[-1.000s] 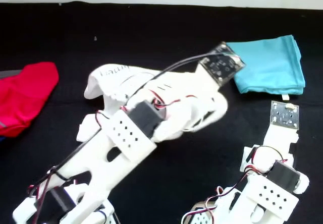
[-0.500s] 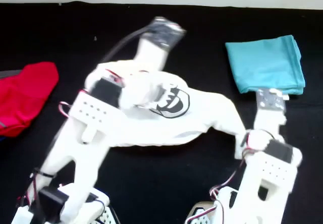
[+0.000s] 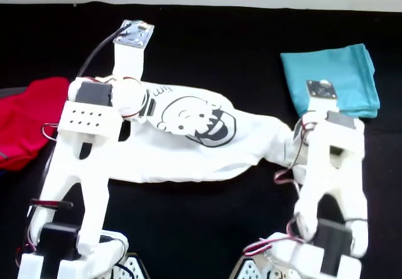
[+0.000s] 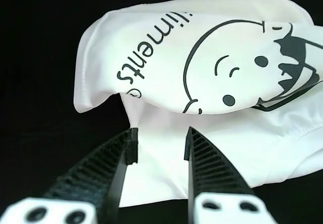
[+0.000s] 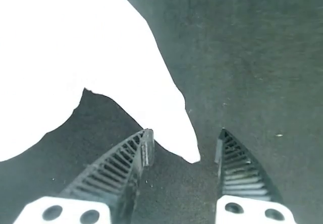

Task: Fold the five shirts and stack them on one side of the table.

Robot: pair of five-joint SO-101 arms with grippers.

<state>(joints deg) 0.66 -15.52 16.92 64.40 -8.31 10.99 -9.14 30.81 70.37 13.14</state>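
Red shirt (image 3: 28,119) is bunched up just left of the white shirt (image 3: 207,147), which lies stretched out on the black table (image 3: 207,229). Left gripper (image 4: 161,133) sits over the white shirt's left end, jaws apart, pinching nothing. Right gripper (image 5: 184,133) is partly open too, with the white shirt's right tip between its jaws. The folded teal shirt (image 3: 333,78) is just past that tip.
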